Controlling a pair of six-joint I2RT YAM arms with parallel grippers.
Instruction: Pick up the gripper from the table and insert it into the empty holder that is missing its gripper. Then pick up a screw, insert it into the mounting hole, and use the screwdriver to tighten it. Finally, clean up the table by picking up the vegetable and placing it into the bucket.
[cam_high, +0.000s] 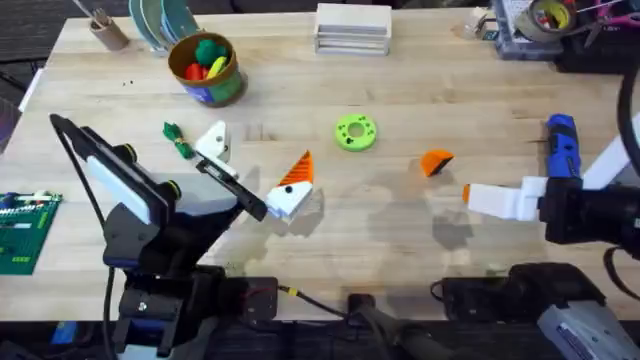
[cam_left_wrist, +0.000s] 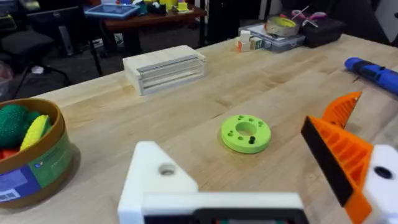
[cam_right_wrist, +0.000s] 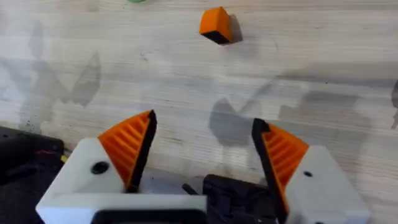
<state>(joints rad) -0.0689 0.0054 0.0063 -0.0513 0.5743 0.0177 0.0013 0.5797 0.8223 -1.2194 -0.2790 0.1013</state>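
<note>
The small orange block (cam_high: 436, 161) lies on the table right of centre; in the right wrist view the block (cam_right_wrist: 216, 25) lies ahead of my fingers. My right gripper (cam_high: 468, 195) (cam_right_wrist: 205, 134) hovers just short of it, open, with both orange pads in place. My left gripper (cam_high: 252, 170) (cam_left_wrist: 245, 180) is open wide near the table's middle. One of its fingers is the bare white holder (cam_high: 212, 143) (cam_left_wrist: 158, 177) with a hole; the other carries an orange pad. The blue screwdriver (cam_high: 562, 145) (cam_left_wrist: 373, 70) lies at the right. The vegetable (cam_high: 178, 140) rests below the bucket (cam_high: 205, 68) (cam_left_wrist: 25, 155).
A bright-green disc (cam_high: 355, 132) (cam_left_wrist: 245, 132) with holes lies at the centre. A pale slatted block (cam_high: 352, 28) stands at the back, with a tape roll and box (cam_high: 530, 20) at the back right, a tan cup (cam_high: 105, 30) at the back left and a green board (cam_high: 25, 230) at the left edge.
</note>
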